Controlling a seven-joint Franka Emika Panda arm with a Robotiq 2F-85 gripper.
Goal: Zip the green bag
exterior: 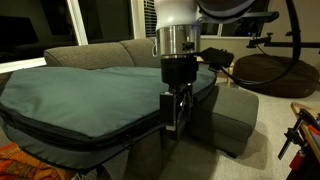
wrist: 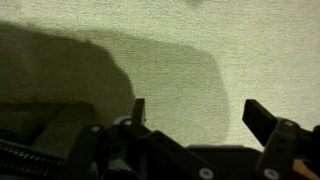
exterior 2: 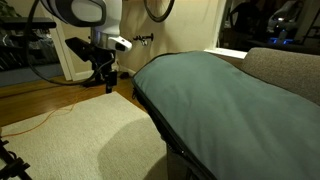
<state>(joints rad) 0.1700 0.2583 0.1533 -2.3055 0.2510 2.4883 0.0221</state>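
Note:
The green bag [exterior: 90, 95] is a very large flat teal padded bag with a dark zipper band along its edge, lying on the grey sofa; it shows in both exterior views [exterior 2: 220, 100]. My gripper [exterior: 176, 110] hangs just past the bag's end edge, near the zipper band. In another exterior view the gripper [exterior 2: 108, 78] is beside the bag's far end, above the floor. In the wrist view the gripper [wrist: 195, 115] is open and empty over pale carpet [wrist: 180, 50]. A bit of the dark zipper edge [wrist: 25, 150] shows at the lower left.
The grey sofa [exterior: 105, 50] holds the bag, with its footrest part [exterior: 235, 115] behind the gripper. A brown beanbag [exterior: 262, 70] sits at the back. A pale rug [exterior 2: 70, 130] and wood floor [exterior 2: 40, 100] with an orange cable lie beside the sofa.

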